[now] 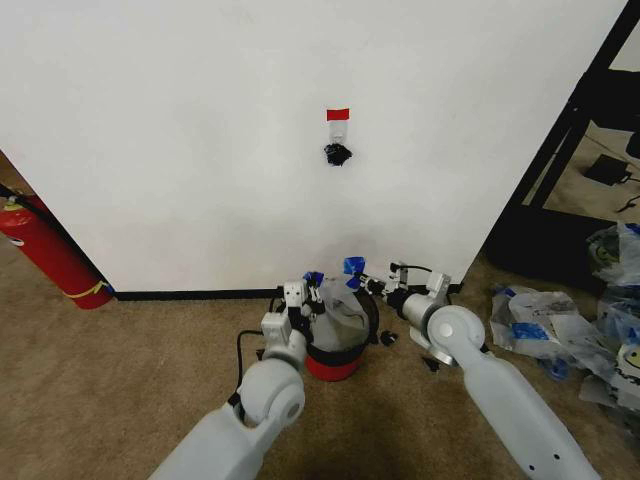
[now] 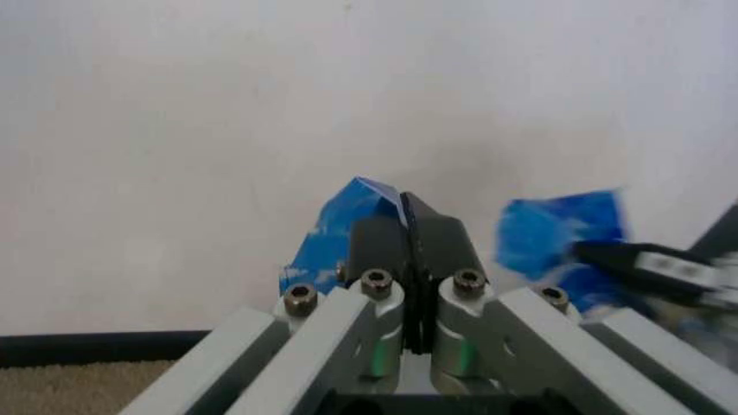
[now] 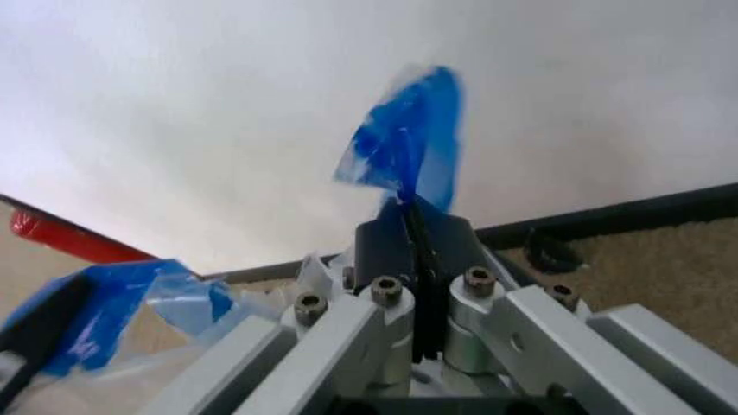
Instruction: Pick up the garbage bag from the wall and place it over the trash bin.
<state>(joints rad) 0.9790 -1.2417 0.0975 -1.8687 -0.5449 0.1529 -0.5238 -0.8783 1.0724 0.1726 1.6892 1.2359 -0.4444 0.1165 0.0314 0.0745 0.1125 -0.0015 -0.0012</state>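
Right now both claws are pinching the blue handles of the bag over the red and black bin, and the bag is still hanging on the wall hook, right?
Not quite. The hook on the wall holds only a black item in the head view. The garbage bag sits at the trash bin, its blue handles pinched by the left gripper and right gripper.

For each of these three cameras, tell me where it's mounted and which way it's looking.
Head view: on the head, looking forward and down at the plain white wall and round red and black trash bin; both arms show.
Left wrist view: on the left wrist, facing the wall; left gripper pinches the thin translucent garbage bag's blue handle.
Right wrist view: right gripper pinches the other handle.
Both wrist views share the wall.
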